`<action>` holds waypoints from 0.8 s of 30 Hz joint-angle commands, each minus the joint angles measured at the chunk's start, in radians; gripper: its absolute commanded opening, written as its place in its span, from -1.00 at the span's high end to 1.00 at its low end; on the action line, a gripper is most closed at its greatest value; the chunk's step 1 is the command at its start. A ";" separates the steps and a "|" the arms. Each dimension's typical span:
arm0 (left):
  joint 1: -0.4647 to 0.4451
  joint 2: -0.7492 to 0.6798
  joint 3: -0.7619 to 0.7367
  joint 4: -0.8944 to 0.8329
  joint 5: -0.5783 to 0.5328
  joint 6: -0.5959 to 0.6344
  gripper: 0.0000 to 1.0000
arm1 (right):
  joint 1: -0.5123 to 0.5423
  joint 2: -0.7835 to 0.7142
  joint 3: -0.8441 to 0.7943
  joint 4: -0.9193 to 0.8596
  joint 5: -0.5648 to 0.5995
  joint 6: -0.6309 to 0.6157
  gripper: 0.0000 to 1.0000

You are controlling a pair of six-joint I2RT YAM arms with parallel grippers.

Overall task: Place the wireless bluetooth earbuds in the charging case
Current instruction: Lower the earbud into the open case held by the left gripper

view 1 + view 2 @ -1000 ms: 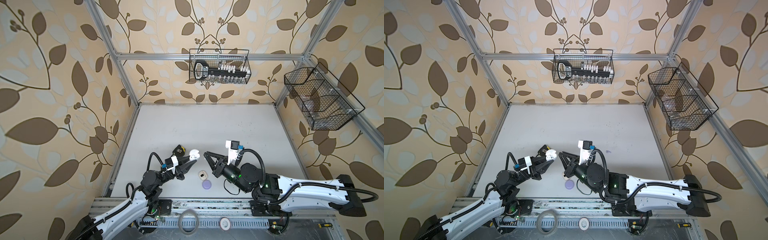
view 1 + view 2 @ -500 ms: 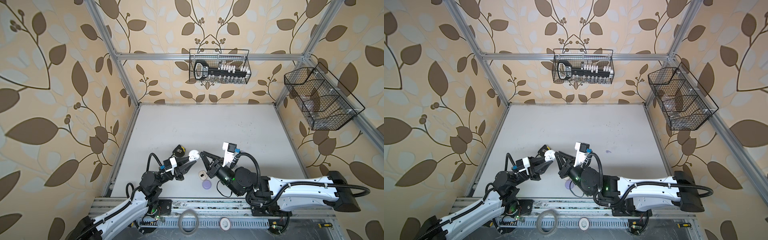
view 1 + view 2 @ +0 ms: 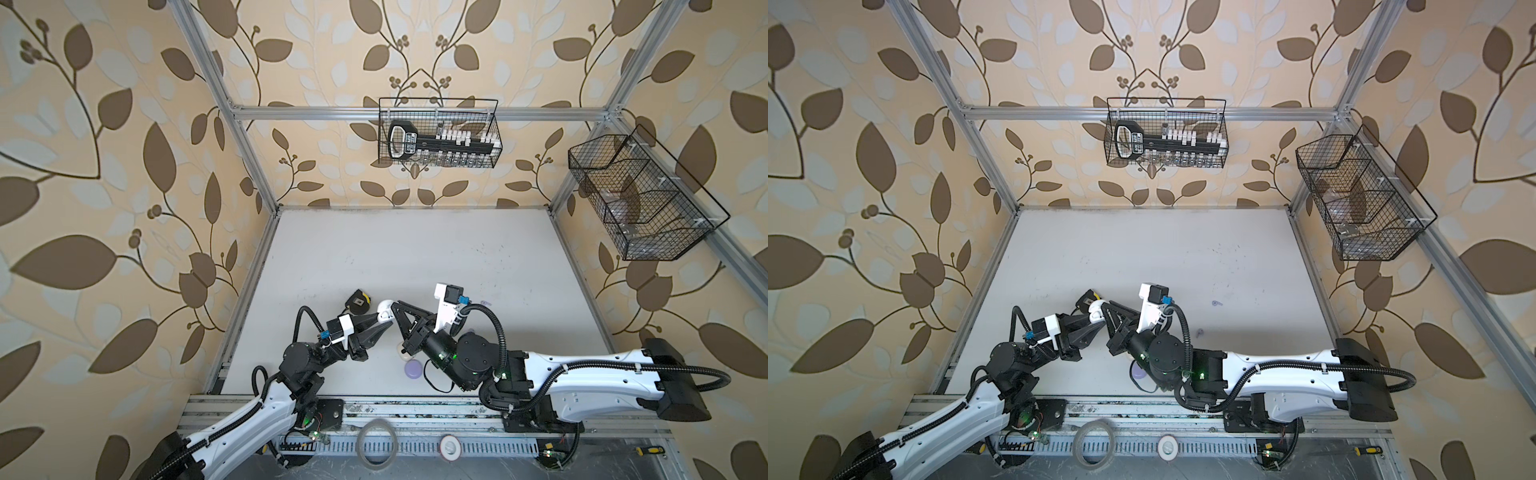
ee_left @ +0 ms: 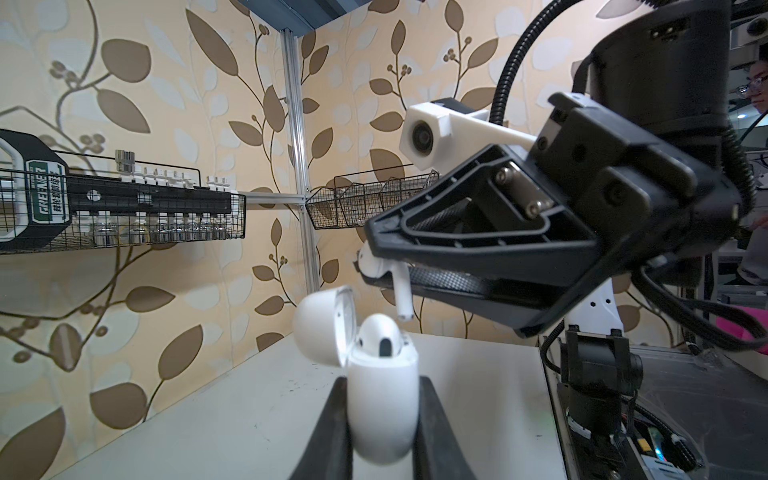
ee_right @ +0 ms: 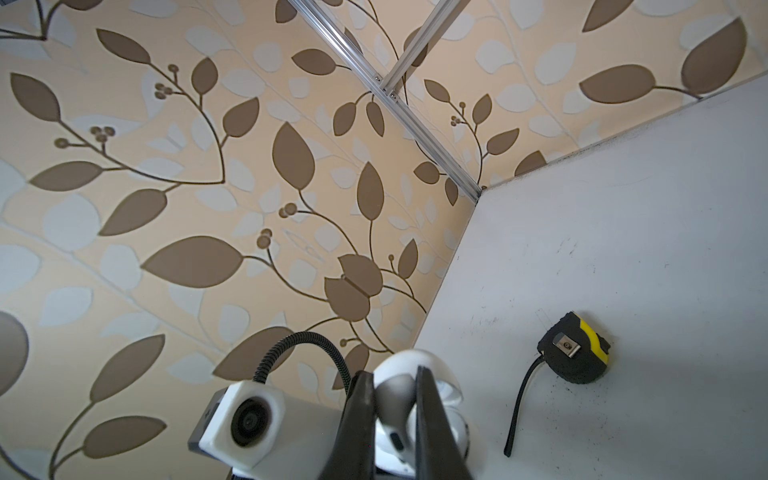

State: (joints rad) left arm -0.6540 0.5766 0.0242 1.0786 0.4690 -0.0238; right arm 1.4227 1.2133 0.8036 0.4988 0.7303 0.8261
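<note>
Pinching a white case (image 4: pixel 382 419) between narrow-set fingers, the left gripper (image 4: pixel 382 380) holds it upright. Only the left wrist view shows the detail. The lid (image 4: pixel 322 326) is swung open, a seated earbud (image 4: pixel 380 338) fills one socket, and a held earbud (image 4: pixel 380 268) hangs stem-down just above the case's mouth. The right gripper (image 4: pixel 372 259) is clamped on that held earbud's head.

The right wrist view shows the same grip from behind, with the earbud squeezed between two dark fingers (image 5: pixel 361 415) and the case beyond them. It also shows a tape measure (image 5: pixel 575 353) lying on the table (image 5: pixel 623 208) close by.

In both top views the grippers meet tip to tip, and case and earbud merge into one white blob. Only these views show a lavender case (image 3: pixel 413 368) on the table beside the right arm's wrist. In a top view a tiny lavender earbud (image 3: pixel 1217 304) lies well apart to the right.
</note>
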 commanded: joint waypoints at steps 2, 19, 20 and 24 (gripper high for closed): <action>-0.003 -0.015 0.002 0.065 0.014 0.019 1.00 | -0.007 0.019 0.032 0.022 0.021 -0.013 0.79; -0.003 -0.021 0.003 0.058 0.010 0.018 1.00 | 0.004 0.065 0.039 -0.003 0.036 0.017 0.84; -0.004 -0.022 0.005 0.058 0.010 0.018 1.00 | 0.008 0.068 0.038 -0.007 0.035 0.023 0.84; -0.003 -0.024 0.004 0.053 0.004 0.018 1.00 | 0.019 0.075 0.040 -0.023 0.034 0.035 0.86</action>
State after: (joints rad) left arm -0.6537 0.5663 0.0204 1.0641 0.4614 -0.0242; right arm 1.4261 1.2659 0.8177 0.5087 0.7555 0.8379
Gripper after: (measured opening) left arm 0.212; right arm 0.124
